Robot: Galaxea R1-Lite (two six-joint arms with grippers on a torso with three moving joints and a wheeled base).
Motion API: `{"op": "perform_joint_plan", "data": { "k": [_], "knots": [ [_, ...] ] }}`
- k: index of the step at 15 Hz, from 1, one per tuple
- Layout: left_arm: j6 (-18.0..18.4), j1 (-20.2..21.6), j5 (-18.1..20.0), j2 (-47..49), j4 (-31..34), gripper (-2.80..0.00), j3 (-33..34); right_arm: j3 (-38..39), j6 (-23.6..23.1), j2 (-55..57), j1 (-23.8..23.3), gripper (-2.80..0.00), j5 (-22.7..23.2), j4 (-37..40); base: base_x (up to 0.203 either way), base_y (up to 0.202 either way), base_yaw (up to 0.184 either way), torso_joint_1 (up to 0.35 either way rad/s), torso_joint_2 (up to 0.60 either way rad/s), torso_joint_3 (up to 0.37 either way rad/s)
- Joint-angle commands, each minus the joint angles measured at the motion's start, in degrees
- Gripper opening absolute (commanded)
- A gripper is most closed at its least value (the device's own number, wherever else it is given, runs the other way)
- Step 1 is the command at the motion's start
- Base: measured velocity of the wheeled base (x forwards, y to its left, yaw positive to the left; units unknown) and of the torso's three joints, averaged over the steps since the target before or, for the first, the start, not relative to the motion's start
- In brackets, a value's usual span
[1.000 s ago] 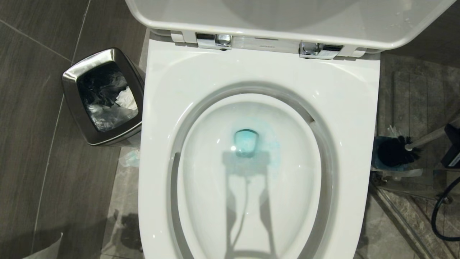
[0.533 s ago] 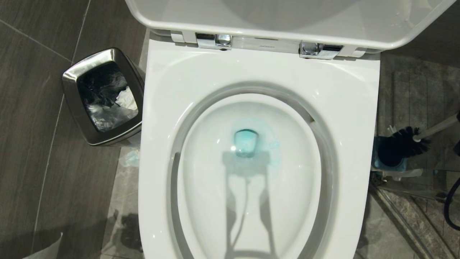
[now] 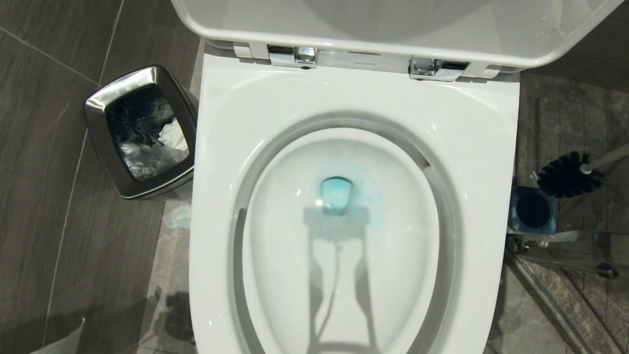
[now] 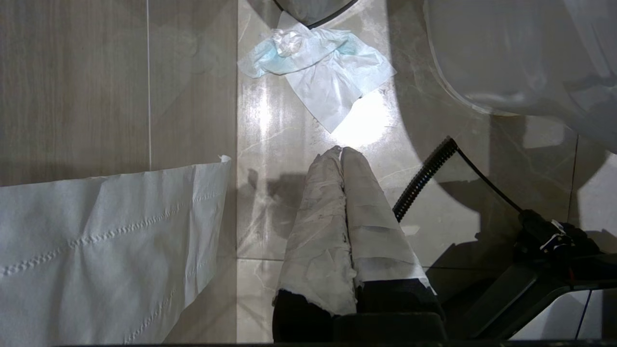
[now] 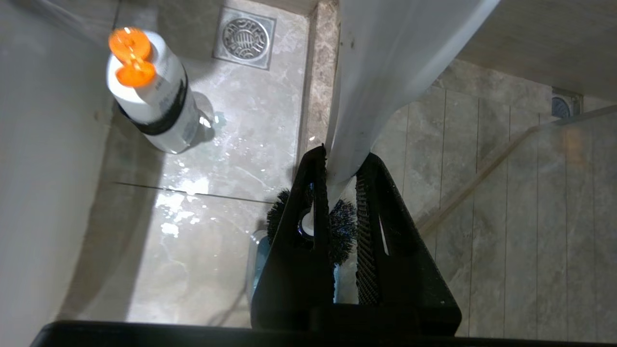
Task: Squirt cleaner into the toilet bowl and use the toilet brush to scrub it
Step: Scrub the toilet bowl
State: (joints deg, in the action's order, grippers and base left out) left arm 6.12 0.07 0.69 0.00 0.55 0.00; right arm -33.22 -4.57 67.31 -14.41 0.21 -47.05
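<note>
The white toilet bowl (image 3: 354, 98) fills the head view, lid up, with teal-blue cleaner (image 3: 336, 194) pooled in the water at the bottom of the basin. To its right the toilet brush hangs tilted in the air: black bristle head (image 3: 565, 174) just above its blue holder (image 3: 533, 211), white handle (image 3: 607, 160) running off the right edge. In the right wrist view my right gripper (image 5: 344, 156) is shut on that white handle (image 5: 385, 62), with the bristles (image 5: 342, 226) showing beyond the fingers. My left gripper (image 4: 341, 150), taped white, is shut and empty over the floor.
A steel waste bin (image 3: 142, 132) stands left of the toilet. A white bottle with an orange cap (image 5: 154, 101) stands on the wet floor near a drain (image 5: 245, 36). A crumpled tissue (image 4: 318, 67) and a paper sheet (image 4: 106, 241) lie by the left arm.
The brush head has come up out of its holder and moved straight up. The dark part of the right arm has left the head view. The left arm is still.
</note>
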Motion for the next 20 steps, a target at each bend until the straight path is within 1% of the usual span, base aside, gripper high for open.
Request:
{"op": "perform_joint_plan", "data": {
  "k": [1,3,5,7,10,11,12,15,17,20],
  "knots": [
    [0.04,0.01,0.01,0.00,0.04,-2.80,0.09,-2.86,0.90,-4.14,0.00,-2.80,0.30,4.86,0.000,0.000,0.000,0.000,0.00,0.000],
    [0.04,0.01,0.01,0.08,0.05,-2.80,0.09,-4.14,1.63,-6.15,0.00,-2.80,0.80,8.48,0.000,0.000,0.000,0.000,0.00,0.000],
    [0.04,0.01,0.01,0.06,0.04,-2.80,0.09,-6.25,2.25,-8.58,0.00,-2.80,1.66,14.58,0.000,0.000,0.000,0.000,0.00,0.000],
    [0.04,0.01,0.01,0.09,0.06,-2.80,0.09,-10.12,2.41,-11.27,0.00,-2.80,2.76,24.21,0.000,0.000,0.000,0.000,0.00,0.000],
    [0.04,0.01,0.01,0.08,0.01,-2.80,0.08,-18.38,3.31,-15.16,0.00,-2.80,5.67,40.88,0.000,0.000,0.000,0.000,0.00,0.000],
    [0.04,0.01,0.01,0.09,-0.01,-2.80,0.09,-20.36,3.51,-16.10,0.00,-2.80,6.55,44.83,0.000,0.000,0.000,0.000,0.00,0.000],
    [0.04,0.01,0.01,0.09,0.06,-2.80,0.09,-21.38,3.59,-16.65,0.02,-2.80,7.03,46.48,0.000,0.000,0.000,0.000,0.00,0.000],
    [0.04,0.01,0.01,0.09,0.03,-2.80,0.05,-21.72,3.71,-16.81,0.08,-2.80,8.21,46.74,0.000,0.000,0.000,0.000,0.00,0.000],
    [0.04,0.01,0.01,0.04,0.02,-2.80,0.09,-22.96,4.77,-16.55,0.15,-2.80,9.14,46.87,0.000,0.000,0.000,0.000,0.00,0.000],
    [0.04,0.01,0.01,0.09,0.05,-2.80,0.00,-26.04,5.01,-16.50,0.17,-2.80,14.49,49.57,0.000,0.000,0.000,0.000,0.00,0.000]
  ]
}}
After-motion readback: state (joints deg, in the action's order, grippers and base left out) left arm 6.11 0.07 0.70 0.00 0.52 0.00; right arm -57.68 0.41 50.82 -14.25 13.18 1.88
